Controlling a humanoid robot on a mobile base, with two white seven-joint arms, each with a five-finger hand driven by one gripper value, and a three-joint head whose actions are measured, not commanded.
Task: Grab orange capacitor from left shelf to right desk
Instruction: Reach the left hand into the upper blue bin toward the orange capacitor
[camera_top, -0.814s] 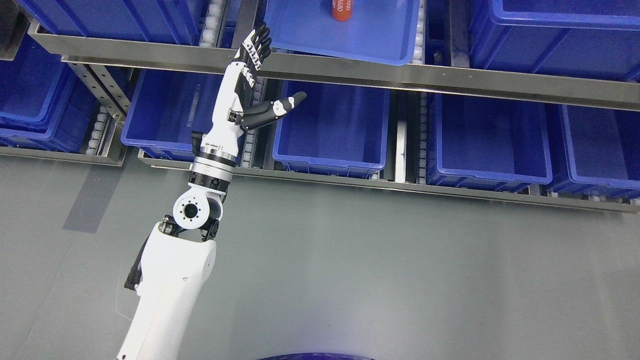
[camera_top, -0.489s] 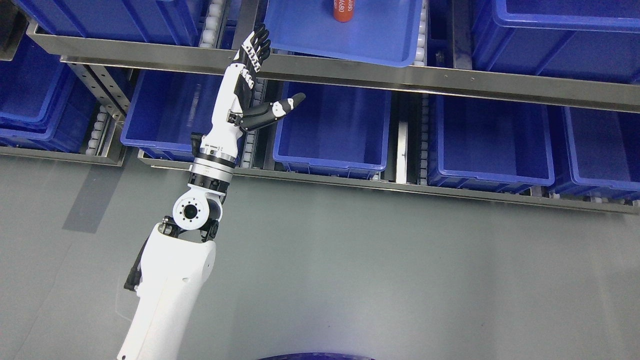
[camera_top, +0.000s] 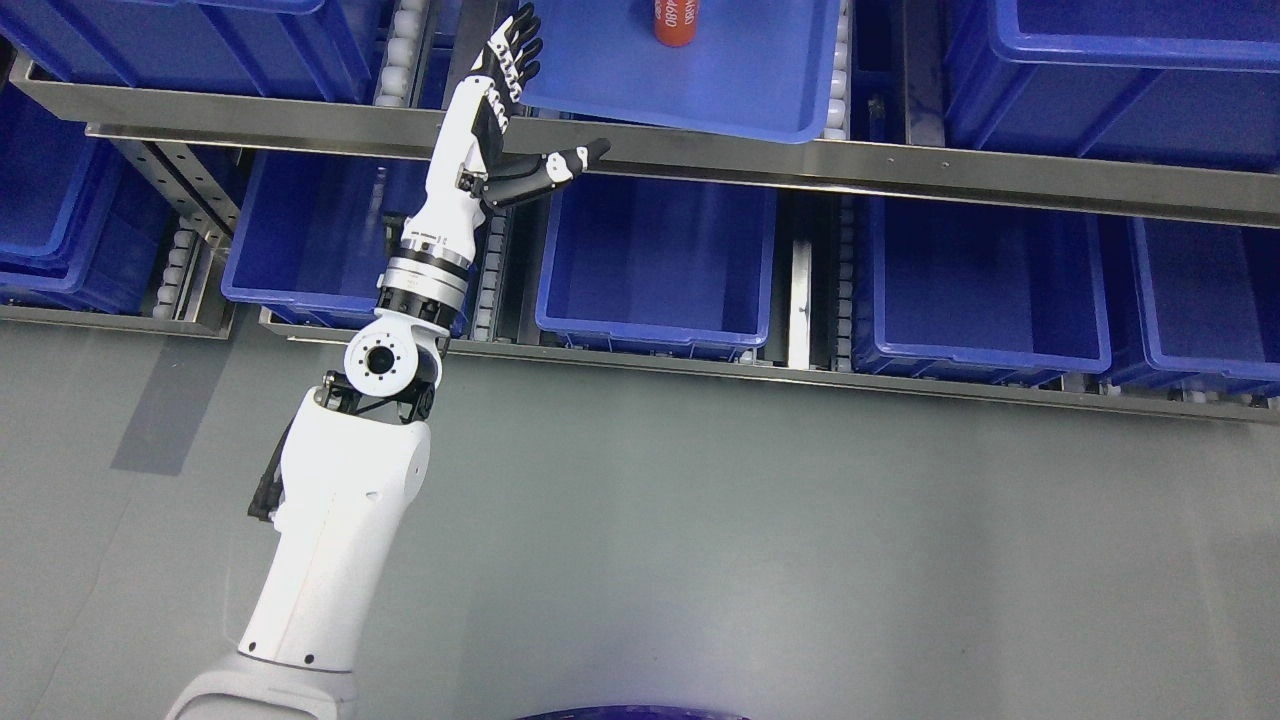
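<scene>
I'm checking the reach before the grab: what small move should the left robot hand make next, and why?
Probably ease the left robot hand up and to the right, over the near rim of the blue tray. Its fingers are spread and empty at the tray's left corner, while the orange capacitor stands further right and deeper in the tray.

White left arm, silver wrist ring, black-and-white hand (jointed fingers)

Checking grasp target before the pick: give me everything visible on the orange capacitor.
The orange capacitor is a small orange-red cylinder with white print, too small to read. Only its lower part shows; the frame's top edge cuts off the rest. It stands on the floor of a shallow blue tray on the upper shelf, near the tray's middle, apart from the walls. The left hand, fingers spread, is left of it and not touching.
</scene>
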